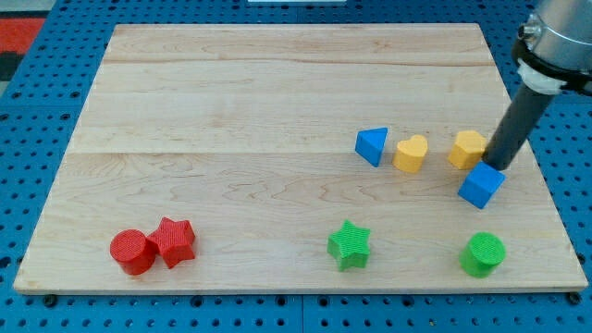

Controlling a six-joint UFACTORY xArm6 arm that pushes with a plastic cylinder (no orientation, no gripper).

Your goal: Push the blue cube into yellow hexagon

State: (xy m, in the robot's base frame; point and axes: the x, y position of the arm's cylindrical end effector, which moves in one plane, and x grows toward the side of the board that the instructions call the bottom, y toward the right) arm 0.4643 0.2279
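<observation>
Pale wood formed the board (277,102), which lay on a blue perforated surface (37,129). My rod (516,125) came down from the view's upper right, and my tip (497,164) stood at the blue cube's upper edge, apparently touching it, in the narrow space between that cube and the yellow hexagon. I carry no jaws, so nothing was grasped; the tip merely rested against the block.

The blue cube (481,186) sat on the board's right side, just below and slightly right of the yellow hexagon (467,148). Whether the two blocks touched could not be told, as my rod covered the hexagon's right edge.

Left of the hexagon lay a yellow heart (411,153), near but apart from it. Just left of the heart stood a blue triangular block (372,145), a small gap between them.

Along the view's bottom, a green cylinder (483,253) sat below the blue cube, well apart from it, and a green star (349,244) lay further to the view's left. At the lower left, a red cylinder (132,251) and a red star (174,241) were touching, side by side.
</observation>
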